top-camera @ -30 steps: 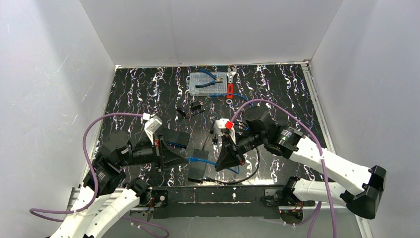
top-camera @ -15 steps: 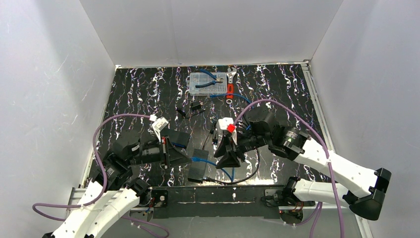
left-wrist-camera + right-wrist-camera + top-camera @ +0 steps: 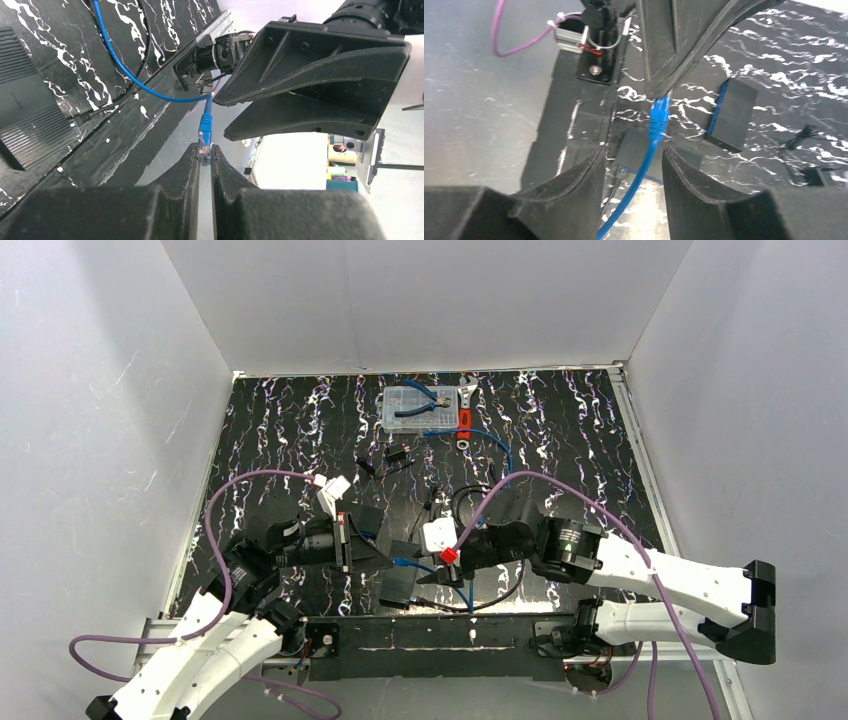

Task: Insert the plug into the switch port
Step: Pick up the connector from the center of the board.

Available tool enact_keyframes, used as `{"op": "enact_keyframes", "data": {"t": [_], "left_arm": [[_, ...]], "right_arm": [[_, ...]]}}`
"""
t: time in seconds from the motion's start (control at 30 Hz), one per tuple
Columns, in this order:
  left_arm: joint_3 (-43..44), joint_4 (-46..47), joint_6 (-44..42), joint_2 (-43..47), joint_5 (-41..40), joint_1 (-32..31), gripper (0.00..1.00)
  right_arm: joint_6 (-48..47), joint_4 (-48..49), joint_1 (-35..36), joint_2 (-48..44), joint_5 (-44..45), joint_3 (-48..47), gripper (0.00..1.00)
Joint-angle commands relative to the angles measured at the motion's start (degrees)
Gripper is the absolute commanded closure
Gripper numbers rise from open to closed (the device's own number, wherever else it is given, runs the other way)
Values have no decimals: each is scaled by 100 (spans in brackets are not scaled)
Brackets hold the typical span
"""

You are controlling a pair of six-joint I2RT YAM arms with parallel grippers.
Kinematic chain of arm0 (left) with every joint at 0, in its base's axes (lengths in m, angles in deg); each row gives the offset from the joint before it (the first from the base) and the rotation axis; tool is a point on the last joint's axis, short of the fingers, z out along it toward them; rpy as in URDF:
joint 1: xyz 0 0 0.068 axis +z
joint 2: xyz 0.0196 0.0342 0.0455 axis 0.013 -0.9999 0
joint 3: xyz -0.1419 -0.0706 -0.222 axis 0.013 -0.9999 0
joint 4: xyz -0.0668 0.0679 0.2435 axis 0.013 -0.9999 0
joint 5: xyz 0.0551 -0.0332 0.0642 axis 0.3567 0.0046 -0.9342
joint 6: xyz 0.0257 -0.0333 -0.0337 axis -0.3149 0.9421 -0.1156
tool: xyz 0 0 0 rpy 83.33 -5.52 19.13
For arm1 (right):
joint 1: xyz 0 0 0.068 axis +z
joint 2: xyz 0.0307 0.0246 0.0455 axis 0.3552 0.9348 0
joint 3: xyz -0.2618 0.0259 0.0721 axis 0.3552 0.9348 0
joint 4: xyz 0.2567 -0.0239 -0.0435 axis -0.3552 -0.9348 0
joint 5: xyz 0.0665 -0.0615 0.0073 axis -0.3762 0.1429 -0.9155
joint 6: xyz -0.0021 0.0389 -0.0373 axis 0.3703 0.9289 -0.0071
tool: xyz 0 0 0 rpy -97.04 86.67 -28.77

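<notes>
The left gripper (image 3: 204, 151) is pressed together on the blue plug (image 3: 205, 131), pinching its end, with the cable (image 3: 640, 172) leading out ahead of the fingertips. The plug looks light, hard and small, and its latch is probably fragile. The cable is springy and will tug, so the plug body seems the place to hold. The black box (image 3: 403, 585) lies on the table, well below these fingertips; I cannot make out its socket. The right gripper (image 3: 633, 152) stands spread, a finger either side of the cable. Room between the grippers is tight.
</notes>
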State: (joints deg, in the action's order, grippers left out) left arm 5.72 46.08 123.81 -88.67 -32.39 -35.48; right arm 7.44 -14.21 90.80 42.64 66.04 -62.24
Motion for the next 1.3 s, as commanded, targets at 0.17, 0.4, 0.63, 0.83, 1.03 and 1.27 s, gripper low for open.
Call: {"op": "enact_keyframes", "data": {"t": [0.17, 0.4, 0.63, 0.83, 1.03, 1.27], "left_arm": [[-107, 42, 359, -96, 177, -23, 100], [-153, 152, 471, -115, 248, -20, 100], [-127, 132, 471, -115, 269, -20, 100], [-124, 133, 460, -101, 265, -17, 100], [-172, 324, 565, -92, 338, -18, 100], [-181, 488, 629, -19, 343, -16, 99]], "right_arm": [[-448, 1276, 424, 26, 1099, 301, 49], [-485, 1261, 576, 204, 1291, 236, 56], [-502, 1178, 612, 232, 1304, 214, 62], [-485, 1143, 622, 213, 1351, 229, 73], [-485, 1082, 631, 243, 1350, 232, 87], [-485, 1028, 650, 198, 1480, 253, 99]]}}
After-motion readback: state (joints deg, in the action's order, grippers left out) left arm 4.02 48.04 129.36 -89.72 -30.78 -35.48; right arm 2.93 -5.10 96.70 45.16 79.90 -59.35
